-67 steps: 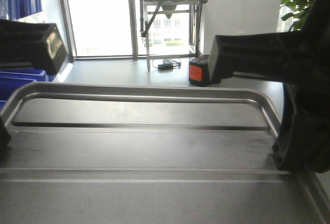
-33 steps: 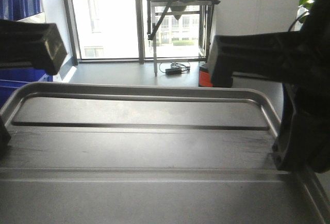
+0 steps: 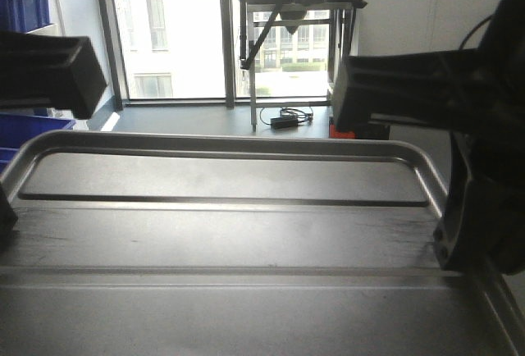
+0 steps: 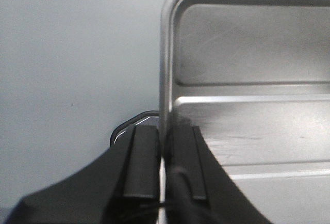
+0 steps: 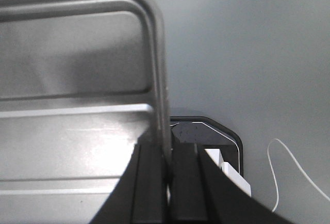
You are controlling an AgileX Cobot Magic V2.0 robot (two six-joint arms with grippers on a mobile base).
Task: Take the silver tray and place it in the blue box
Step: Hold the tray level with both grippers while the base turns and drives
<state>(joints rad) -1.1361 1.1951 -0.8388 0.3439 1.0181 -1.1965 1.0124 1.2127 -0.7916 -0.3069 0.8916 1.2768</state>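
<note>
Shiny silver tray, rims in left pincer, right pincer.

Bright daylight pours through tall dark-framed windows; a metal-legged desk stands before them, cables on the gray floor, white wall right.

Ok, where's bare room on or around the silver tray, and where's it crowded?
The silver tray is bare inside from rim to rim. The grey floor beyond its left rim is bare too. Crowded: both side rims, clamped by the left tool and right tool, and below the right tool, where a dark box and white cable lie.
</note>
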